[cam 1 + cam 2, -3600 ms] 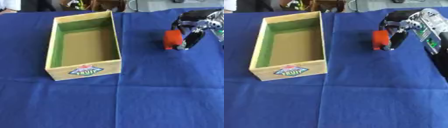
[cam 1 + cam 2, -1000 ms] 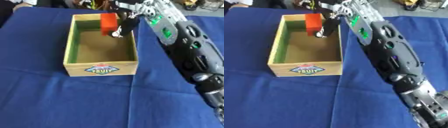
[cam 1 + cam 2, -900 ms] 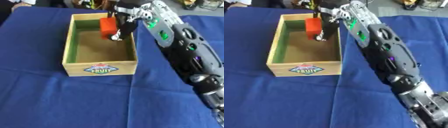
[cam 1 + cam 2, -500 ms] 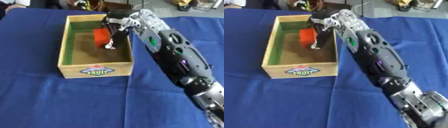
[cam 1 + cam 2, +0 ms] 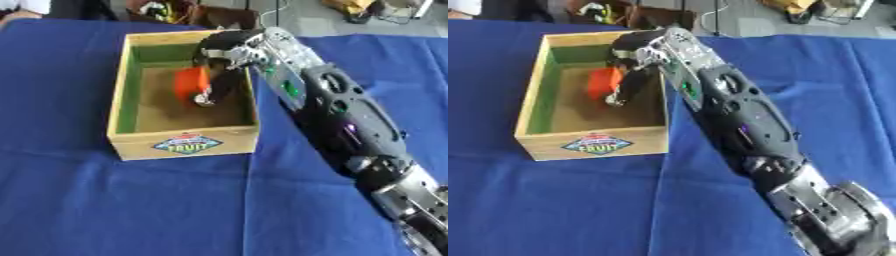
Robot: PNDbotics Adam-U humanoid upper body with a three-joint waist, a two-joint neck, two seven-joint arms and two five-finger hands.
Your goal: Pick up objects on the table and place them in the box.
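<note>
orange object [image 5: 191, 84] upright inside box [image 5: 184, 143]

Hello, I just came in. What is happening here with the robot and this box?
The robot's right robot hand reaches into the wooden box on the blue tablecloth. Its fingers are opening to let go of an orange object, which is inside the box, above the floor or near it. The object is just being released. The left robot hand is not in view.

Orange object [image 5: 190, 85] apparently inside box [image 5: 183, 141].
</note>
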